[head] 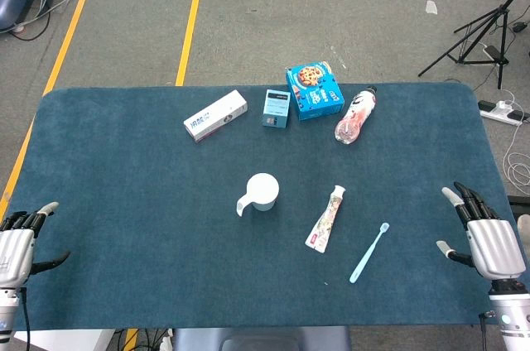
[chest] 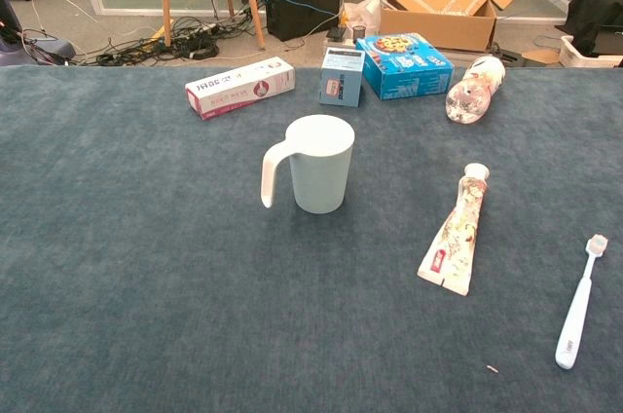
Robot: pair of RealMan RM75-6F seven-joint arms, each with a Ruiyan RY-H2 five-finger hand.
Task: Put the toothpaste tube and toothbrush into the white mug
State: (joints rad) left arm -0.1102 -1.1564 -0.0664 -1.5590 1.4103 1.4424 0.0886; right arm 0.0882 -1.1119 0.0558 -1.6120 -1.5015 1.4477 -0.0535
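The white mug (head: pixel 262 192) (chest: pixel 318 163) stands upright mid-table, handle toward the left. Right of it lies the patterned toothpaste tube (head: pixel 326 218) (chest: pixel 455 230), cap pointing away from me. Further right lies the light-blue toothbrush (head: pixel 369 252) (chest: pixel 579 302), bristle end far. My left hand (head: pixel 20 239) hovers at the table's near-left corner, fingers spread, holding nothing. At the near-right edge my right hand (head: pixel 483 231) is also spread and holds nothing, well right of the toothbrush. The chest view shows neither hand.
Along the far side of the blue table (head: pixel 124 169) lie a white-and-red box (head: pixel 215 116) (chest: pixel 239 87), a small blue box (head: pixel 276 108) (chest: pixel 341 75), a blue cookie box (head: pixel 315 92) (chest: pixel 403 64) and a pink bottle on its side (head: pixel 357 114) (chest: pixel 473 88).
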